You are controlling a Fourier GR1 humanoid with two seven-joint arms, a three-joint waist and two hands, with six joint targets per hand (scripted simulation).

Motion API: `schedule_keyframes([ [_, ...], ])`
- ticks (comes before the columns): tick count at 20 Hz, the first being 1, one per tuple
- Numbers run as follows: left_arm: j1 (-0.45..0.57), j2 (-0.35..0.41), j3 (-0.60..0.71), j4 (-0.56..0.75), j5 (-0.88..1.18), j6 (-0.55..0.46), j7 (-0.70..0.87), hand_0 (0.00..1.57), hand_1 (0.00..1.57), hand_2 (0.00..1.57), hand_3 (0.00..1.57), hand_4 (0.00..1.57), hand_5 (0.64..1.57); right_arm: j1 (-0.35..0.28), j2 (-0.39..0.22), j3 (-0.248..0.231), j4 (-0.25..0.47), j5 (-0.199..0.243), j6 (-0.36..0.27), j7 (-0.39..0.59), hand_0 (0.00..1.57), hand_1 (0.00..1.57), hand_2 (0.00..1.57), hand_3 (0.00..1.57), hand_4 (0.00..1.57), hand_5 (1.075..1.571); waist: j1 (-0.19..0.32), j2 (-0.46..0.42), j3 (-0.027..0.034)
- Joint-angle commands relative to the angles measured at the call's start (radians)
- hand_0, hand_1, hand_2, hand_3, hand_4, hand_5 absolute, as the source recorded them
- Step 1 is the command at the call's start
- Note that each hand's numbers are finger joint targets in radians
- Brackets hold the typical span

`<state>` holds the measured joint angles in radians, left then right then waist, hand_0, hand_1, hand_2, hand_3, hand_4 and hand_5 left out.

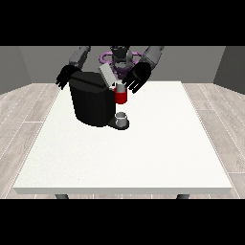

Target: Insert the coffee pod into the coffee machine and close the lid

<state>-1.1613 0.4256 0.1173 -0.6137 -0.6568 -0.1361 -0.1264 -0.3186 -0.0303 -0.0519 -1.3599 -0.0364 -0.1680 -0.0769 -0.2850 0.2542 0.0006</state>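
Observation:
The black coffee machine (92,103) stands at the table's far left of centre, its grey lid (107,74) tilted up. A red thing at the machine (121,97) sits at its front, with a small grey thing (120,87) on top of it. I cannot tell whether that grey thing is the pod. The hand at the view's right (137,76) hangs just right of the lid and above the red thing, fingers spread downward. The hand at the view's left (65,76) hovers behind the machine's left corner, fingers relaxed.
A grey cup-like thing (122,117) stands on the machine's dark base plate. The white table (124,158) stretches wide towards the camera, with grey wood floor around it.

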Motion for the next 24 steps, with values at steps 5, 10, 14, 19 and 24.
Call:
schedule_keyframes([
  [5,-0.017,0.026,0.019,0.034,0.008,-0.054,0.007,1.22,1.22,1.25,1.15,0.47,1.571,0.029,0.001,0.027,-0.020,0.019,0.002,0.017,0.00,0.00,0.00,0.00,0.36,1.571,-0.022,-0.001,-0.0007],
  [10,0.013,-0.007,0.001,0.015,-0.017,0.015,-0.027,1.13,1.13,1.17,1.03,0.44,1.571,-0.019,0.001,0.006,-0.022,0.006,-0.007,-0.003,0.00,0.00,0.00,0.00,0.40,1.571,0.000,0.026,-0.0007],
  [14,-0.010,-0.009,-0.013,0.011,-0.038,0.015,-0.011,1.11,1.11,1.15,0.98,0.41,1.571,-0.052,-0.005,-0.010,-0.007,0.008,-0.029,0.027,0.00,0.00,0.00,0.00,0.43,1.571,0.005,0.031,-0.0006],
  [19,0.005,0.032,-0.007,0.022,-0.041,-0.020,-0.031,1.06,1.06,1.12,0.96,0.37,1.571,-0.016,-0.045,-0.025,-0.019,-0.035,0.044,0.025,0.00,0.00,0.00,0.00,0.42,1.571,-0.012,0.006,-0.0006],
  [24,0.007,0.013,-0.008,0.006,-0.041,-0.008,-0.058,1.02,1.02,1.09,0.90,0.37,1.571,-0.001,0.002,-0.001,0.008,0.023,-0.036,-0.010,0.00,0.00,0.00,0.00,0.41,1.571,0.019,0.015,-0.0007],
])
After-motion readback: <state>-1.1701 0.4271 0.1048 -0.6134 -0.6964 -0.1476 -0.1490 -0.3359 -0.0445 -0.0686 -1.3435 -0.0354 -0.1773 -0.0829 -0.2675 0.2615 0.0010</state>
